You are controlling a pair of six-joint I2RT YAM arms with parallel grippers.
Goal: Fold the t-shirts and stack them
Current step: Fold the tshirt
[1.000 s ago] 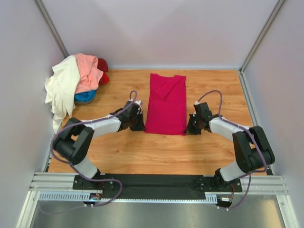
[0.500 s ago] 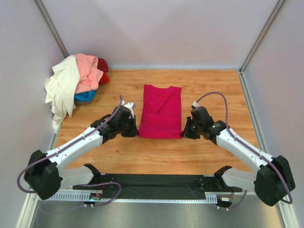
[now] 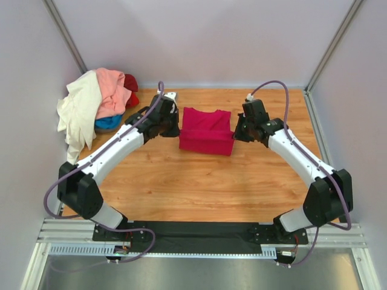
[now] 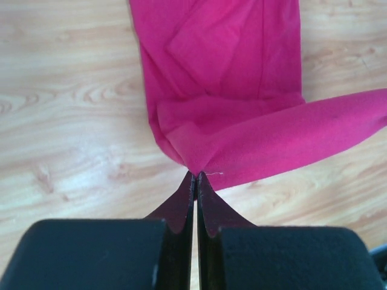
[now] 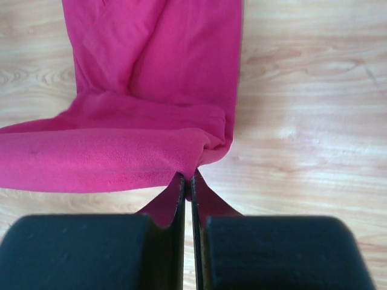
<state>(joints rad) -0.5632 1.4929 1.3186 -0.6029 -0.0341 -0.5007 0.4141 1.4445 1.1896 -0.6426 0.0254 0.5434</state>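
Observation:
The magenta-pink t-shirt (image 3: 206, 130) lies folded in the middle of the wooden table, its near hem lifted and doubled back toward the collar. My left gripper (image 3: 176, 130) is shut on the shirt's left hem corner (image 4: 196, 166). My right gripper (image 3: 236, 134) is shut on the right hem corner (image 5: 190, 169). Both hold the edge stretched above the lower layer, which shows in both wrist views (image 4: 224, 54) (image 5: 157, 54). A pile of other t-shirts sits at the back left: cream-white (image 3: 78, 112), salmon pink (image 3: 112, 90), red (image 3: 131, 90), blue (image 3: 109, 123).
The pile leans against the left wall (image 3: 30, 90). The wooden table (image 3: 199, 187) ends at white walls on three sides. A black rail (image 3: 193, 232) with the arm bases runs along the near edge.
Both grippers have carried the shirt's near hem away from the bases toward the collar, folding the long strip roughly in half. Both arms have stretched out to the far side.

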